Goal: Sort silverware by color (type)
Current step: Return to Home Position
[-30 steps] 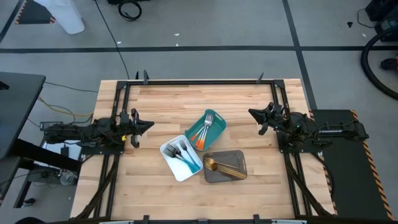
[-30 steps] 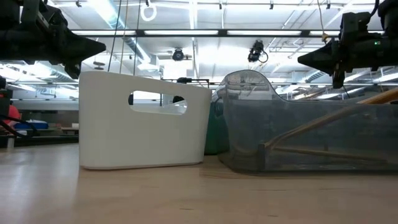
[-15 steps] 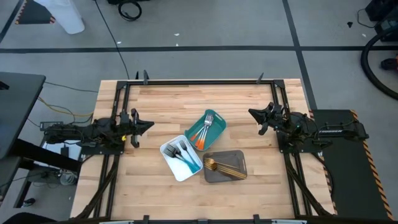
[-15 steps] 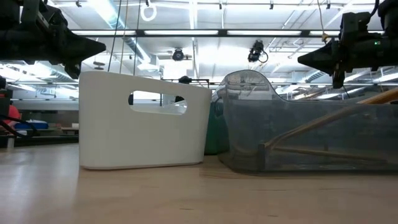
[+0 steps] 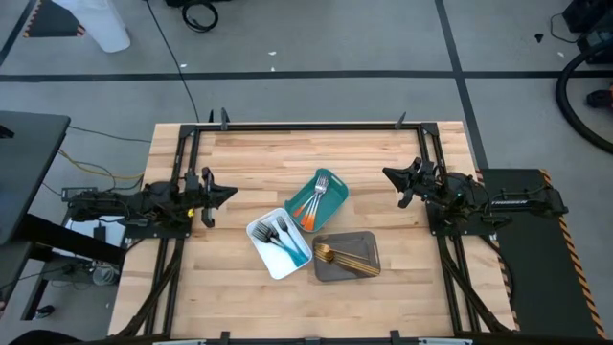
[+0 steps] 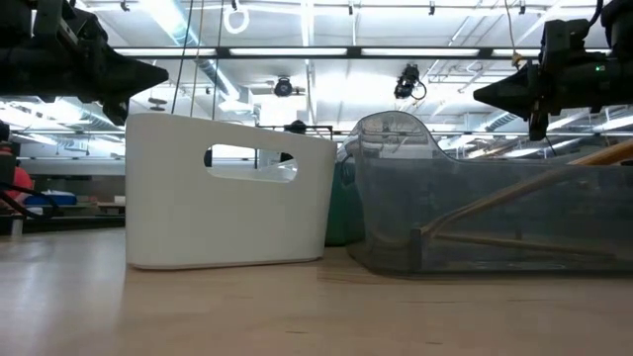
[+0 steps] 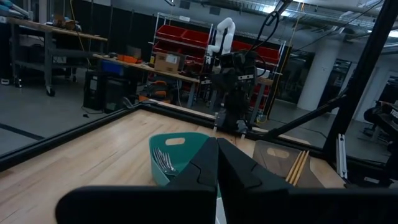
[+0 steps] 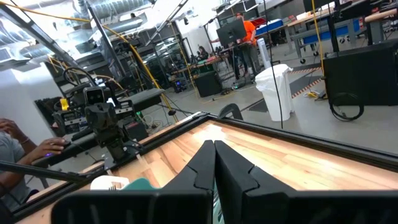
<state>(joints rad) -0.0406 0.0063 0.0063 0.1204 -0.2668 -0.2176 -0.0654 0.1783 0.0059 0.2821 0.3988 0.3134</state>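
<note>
Silverware: all in trays, none loose on the table (image 5: pixel 259 153). Orange forks (image 5: pixel 314 203) lie in the teal tray (image 5: pixel 337 195). Blue forks (image 5: pixel 281 235) lie in the white tray (image 5: pixel 278 264), just beside the teal one. Gold spoons (image 5: pixel 345 256) lie in the grey tray (image 5: pixel 330 272), close against the white tray; whether the two touch cannot be told. The three trays cluster at the table's middle. Left gripper (image 5: pixel 228 192): at the left side of the table, raised off the wood, fingers pressed together, empty, pointing toward the trays. Right gripper (image 5: pixel 389 173): at the right side, well apart from the trays, likewise closed on nothing. Step in hand, as judged: bringing both arms to rest. Both look at or near their rest pose, so little travel seems left. Recommended handling: retract each arm along its own side, raised and level, with no sweep across the tray cluster. The tall tray walls are the only obstacle. The fingers need not open.
</note>
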